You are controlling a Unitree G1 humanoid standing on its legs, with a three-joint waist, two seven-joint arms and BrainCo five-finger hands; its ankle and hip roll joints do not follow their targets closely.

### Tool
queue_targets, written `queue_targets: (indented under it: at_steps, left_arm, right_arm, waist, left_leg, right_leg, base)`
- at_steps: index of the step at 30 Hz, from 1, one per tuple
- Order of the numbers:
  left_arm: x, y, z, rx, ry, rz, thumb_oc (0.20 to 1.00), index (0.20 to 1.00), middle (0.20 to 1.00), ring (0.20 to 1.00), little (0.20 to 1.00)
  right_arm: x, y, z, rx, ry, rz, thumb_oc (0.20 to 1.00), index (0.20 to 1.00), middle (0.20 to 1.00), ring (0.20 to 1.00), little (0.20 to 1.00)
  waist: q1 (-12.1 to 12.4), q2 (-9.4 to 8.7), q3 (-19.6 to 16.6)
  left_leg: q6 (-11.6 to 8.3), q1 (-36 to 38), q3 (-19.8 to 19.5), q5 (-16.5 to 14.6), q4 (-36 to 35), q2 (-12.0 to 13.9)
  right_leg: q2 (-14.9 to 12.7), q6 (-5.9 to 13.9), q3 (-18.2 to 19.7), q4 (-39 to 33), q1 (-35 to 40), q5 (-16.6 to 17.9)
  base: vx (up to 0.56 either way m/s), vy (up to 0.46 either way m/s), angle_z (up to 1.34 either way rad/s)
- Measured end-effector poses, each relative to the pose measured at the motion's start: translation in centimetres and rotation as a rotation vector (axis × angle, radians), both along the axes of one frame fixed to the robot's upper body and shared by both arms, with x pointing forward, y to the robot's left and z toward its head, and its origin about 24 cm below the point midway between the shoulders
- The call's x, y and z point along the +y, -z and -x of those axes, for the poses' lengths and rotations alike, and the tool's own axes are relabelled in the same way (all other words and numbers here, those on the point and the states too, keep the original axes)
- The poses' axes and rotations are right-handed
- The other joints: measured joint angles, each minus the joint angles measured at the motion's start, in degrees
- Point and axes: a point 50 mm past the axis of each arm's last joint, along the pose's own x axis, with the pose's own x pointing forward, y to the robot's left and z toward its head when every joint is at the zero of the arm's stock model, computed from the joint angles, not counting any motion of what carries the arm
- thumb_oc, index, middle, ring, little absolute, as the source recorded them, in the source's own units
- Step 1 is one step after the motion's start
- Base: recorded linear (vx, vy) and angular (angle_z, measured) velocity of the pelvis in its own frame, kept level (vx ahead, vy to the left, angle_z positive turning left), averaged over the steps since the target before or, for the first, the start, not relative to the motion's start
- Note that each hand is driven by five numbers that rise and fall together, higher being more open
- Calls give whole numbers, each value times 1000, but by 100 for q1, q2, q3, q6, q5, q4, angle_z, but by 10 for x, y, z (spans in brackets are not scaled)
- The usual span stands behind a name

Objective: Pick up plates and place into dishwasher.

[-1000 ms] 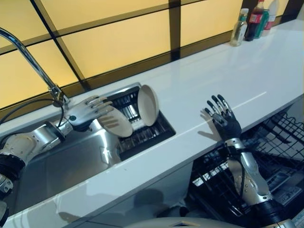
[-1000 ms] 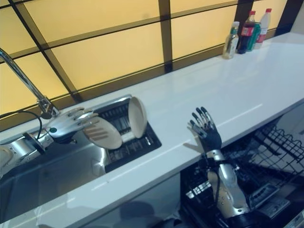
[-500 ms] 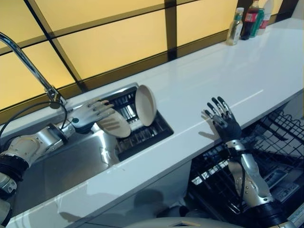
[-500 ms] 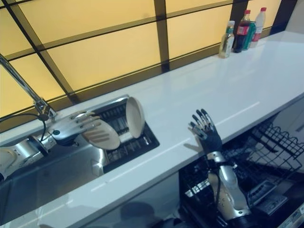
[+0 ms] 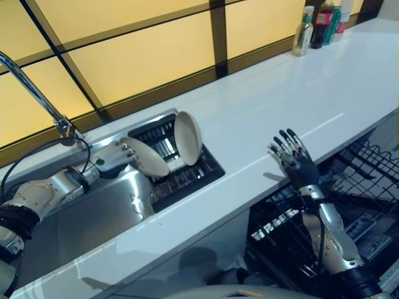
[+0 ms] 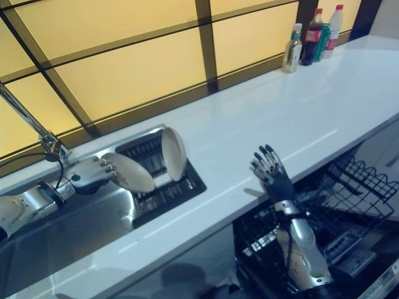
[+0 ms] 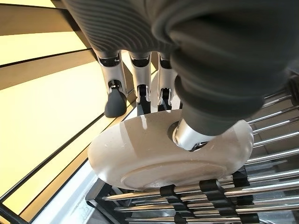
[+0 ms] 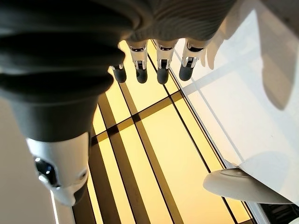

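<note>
Fingers and thumb of left robot hand (image 5: 111,160) pinch tilted plate (image 5: 147,157) over rack (image 5: 187,175); right robot hand (image 5: 295,158) spread open

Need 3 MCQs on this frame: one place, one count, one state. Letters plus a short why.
1. Where is the plate that the left hand holds?
A. Over the sink rack
B. On the counter
C. In the dishwasher

2. How many plates are at the sink?
A. One
B. Two
C. Four

3. The right hand is:
A. Shut on a plate
B. Shut on a bottle
C. Open, holding nothing

Answers:
1 A, its rim sits among the rack bars.
2 B, the held one and an upright plate.
3 C, fingers spread above the counter edge.
</note>
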Motion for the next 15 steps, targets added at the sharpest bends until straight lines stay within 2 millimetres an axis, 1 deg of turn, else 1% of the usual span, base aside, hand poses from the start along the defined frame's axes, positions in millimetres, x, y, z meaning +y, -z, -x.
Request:
queue_targets:
  at_steps: [15]
  left_arm:
    - [2, 0, 0, -14, -8, 6, 200, 200, 200, 200, 200]
  right_arm:
    - [-2, -2, 0, -10, -4, 4, 1000, 1000, 1000, 1000, 1000]
  waist:
    - [0, 0, 65]
  left_leg:
    - [0, 3, 1, 0, 0, 3]
  right_leg:
    - [0, 1, 0, -2, 3, 1]
  base:
    - [0, 0, 0]
